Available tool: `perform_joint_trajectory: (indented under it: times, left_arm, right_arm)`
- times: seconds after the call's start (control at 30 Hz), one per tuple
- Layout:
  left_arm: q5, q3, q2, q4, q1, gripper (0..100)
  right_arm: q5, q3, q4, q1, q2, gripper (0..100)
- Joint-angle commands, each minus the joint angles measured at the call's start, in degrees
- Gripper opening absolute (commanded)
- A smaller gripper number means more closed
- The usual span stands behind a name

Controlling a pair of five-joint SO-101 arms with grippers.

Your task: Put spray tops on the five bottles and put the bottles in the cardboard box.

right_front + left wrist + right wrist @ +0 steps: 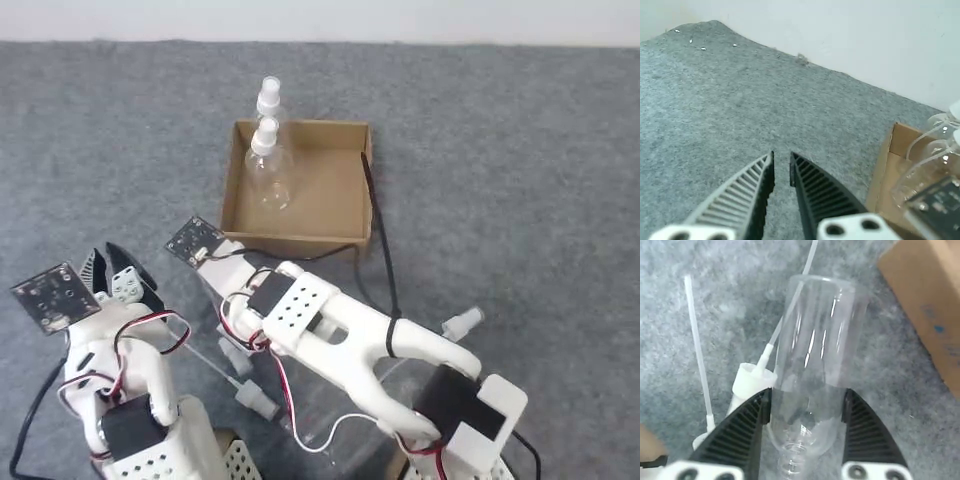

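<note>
Grey carpet (pixel 520 180) lies under everything, ending at a plain white wall (pixel 320 18) behind.

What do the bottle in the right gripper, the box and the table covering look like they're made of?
The bottle looks like clear glossy plastic: see-through, with bright streaks; glass isn't ruled out. The box is matte brown cardboard with folded walls. The table covering looks like grey felt or short carpet, fuzzy and speckled.

Spray-topped bottle (pixel 270 176) inside cardboard box (pixel 341 206)
</note>
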Motion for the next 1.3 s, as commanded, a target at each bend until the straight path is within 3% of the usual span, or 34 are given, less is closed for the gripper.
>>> perform_joint_trajectory:
  times: [0.0,1.03,1.27]
  left_arm:
    - [0.4,-0.7,-1.2,-2.0,-0.3,5]
    - [0.3,-0.7,-1.2,-2.2,-0.3,5]
    - [0.3,-0.7,-1.2,-2.2,-0.3,5]
  right_arm:
    - [1.1,-4.0,3.1,1.2,-4.8,10.2]
    - [0.6,-4.1,30.4,2.6,-27.3,10.6]
    - [0.5,-3.9,32.7,7.7,-34.8,10.6]
